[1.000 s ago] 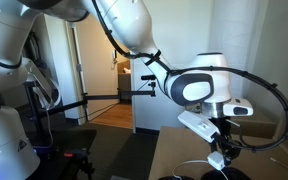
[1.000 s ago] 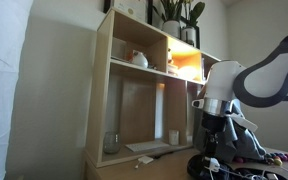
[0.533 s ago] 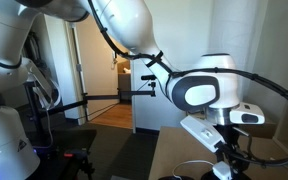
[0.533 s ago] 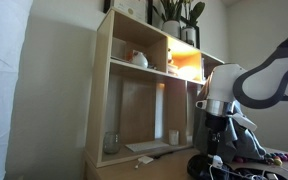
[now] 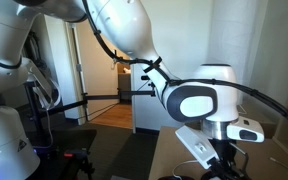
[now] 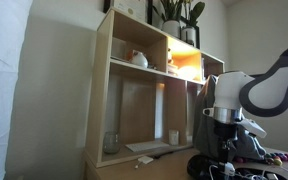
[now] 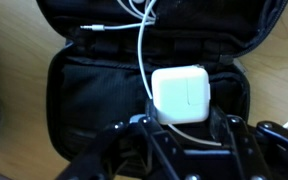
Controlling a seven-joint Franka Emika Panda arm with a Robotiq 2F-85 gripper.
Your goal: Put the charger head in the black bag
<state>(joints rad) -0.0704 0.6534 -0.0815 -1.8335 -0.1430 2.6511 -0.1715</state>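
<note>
In the wrist view the charger head (image 7: 184, 95), a small white squarish block, sits between my gripper's (image 7: 187, 121) two fingers, which press on its left and right sides. It hangs directly over the open black bag (image 7: 94, 90), inside the bag's zip outline. A thin white cable (image 7: 144, 40) runs from the charger up across the bag. In both exterior views the gripper (image 5: 224, 168) (image 6: 222, 163) is low, at the table, over the dark bag (image 6: 206, 166); the charger shows at the fingertips in the second.
The bag lies on a light wooden table (image 7: 14, 150). A tall wooden shelf unit (image 6: 134, 90) with small items stands behind the table. A doorway (image 5: 104, 90) and a dark stand are beyond the table.
The arm has moved down and a little sideways, bringing the gripper lower toward the bag. The wrist now sits close above the table.
</note>
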